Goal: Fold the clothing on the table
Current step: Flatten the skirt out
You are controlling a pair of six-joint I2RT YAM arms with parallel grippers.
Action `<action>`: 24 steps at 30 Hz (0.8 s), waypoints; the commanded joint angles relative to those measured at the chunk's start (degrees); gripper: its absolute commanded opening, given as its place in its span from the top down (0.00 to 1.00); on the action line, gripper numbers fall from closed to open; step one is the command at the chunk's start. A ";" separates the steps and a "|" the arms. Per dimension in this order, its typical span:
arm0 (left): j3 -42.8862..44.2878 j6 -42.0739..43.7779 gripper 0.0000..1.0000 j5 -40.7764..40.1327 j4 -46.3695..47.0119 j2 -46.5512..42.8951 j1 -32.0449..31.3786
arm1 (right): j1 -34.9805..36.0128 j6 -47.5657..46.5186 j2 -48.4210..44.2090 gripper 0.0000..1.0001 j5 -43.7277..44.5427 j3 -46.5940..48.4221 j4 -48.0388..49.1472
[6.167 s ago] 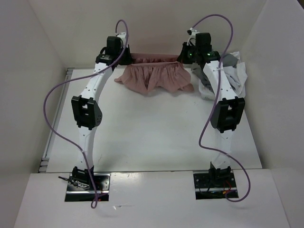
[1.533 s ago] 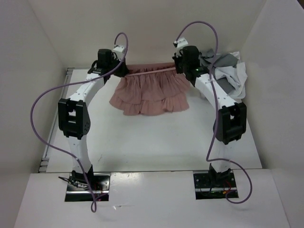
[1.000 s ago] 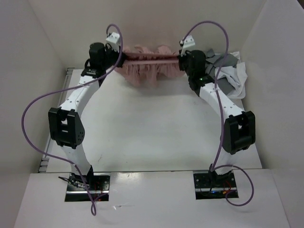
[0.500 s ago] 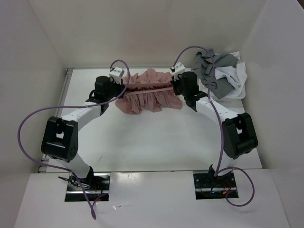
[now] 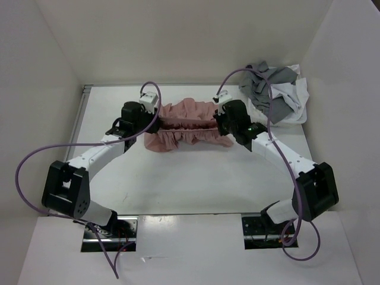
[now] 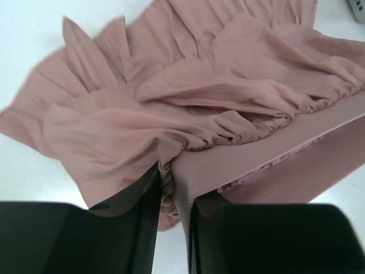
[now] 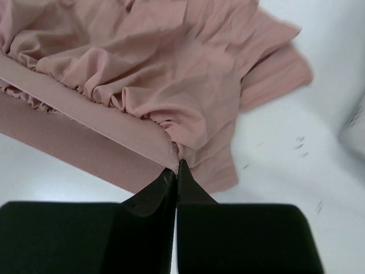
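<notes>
**Item:** the clothing [image 5: 187, 124], dusty pink, ruffled.

**Location:** it is held up by its waistband over the tabletop [image 5: 196, 178], near the heap of grey and white garments [image 5: 276, 95]. It is on the left arm's side of that heap and apart from it.

**Condition:** I read it as not folded yet. The waistband [image 6: 274, 145] is held stretched in the air between the two end effectors, with ruffles showing on both sides of it. The layers are bunched and wrinkled, and their edges do not line up.

**Left end effector** [image 6: 169, 191]: it sits at the waistband end farther from the heap. Its fingers stand slightly apart with the gathered corner between them. They hold up the cloth.

**Right end effector** [image 7: 175, 166]: it sits at the waistband end nearer the heap. Its fingers are together, clamped on the very corner of the band.

**Done, in my judgement:** the garment is held up by its waistband, but no fold is laid yet.

**Left, in my judgement:**
- Lay the garment down and free both corners.
- Flatten the bunched tiers.
- Make at least one fold across the width.
- Square the edges into a compact stack.

**Note:** the heap is not part of this job.
</notes>
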 commanded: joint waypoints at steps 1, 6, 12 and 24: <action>-1.03 -5.72 0.70 -4.38 -6.86 -3.98 -0.36 | 0.81 6.40 -1.41 1.00 3.01 0.44 -11.85; -2.61 -14.34 0.70 -5.44 -15.56 -6.70 -3.70 | 5.73 14.41 1.58 1.00 -1.02 1.15 -21.08; -8.76 -25.30 0.70 -0.35 -21.19 -8.81 -5.28 | 11.25 27.07 -0.52 1.00 -6.92 -3.33 -25.66; -25.02 -39.65 0.65 4.49 -26.29 -20.32 -7.48 | 22.07 47.45 -1.13 1.00 -16.59 -10.62 -30.94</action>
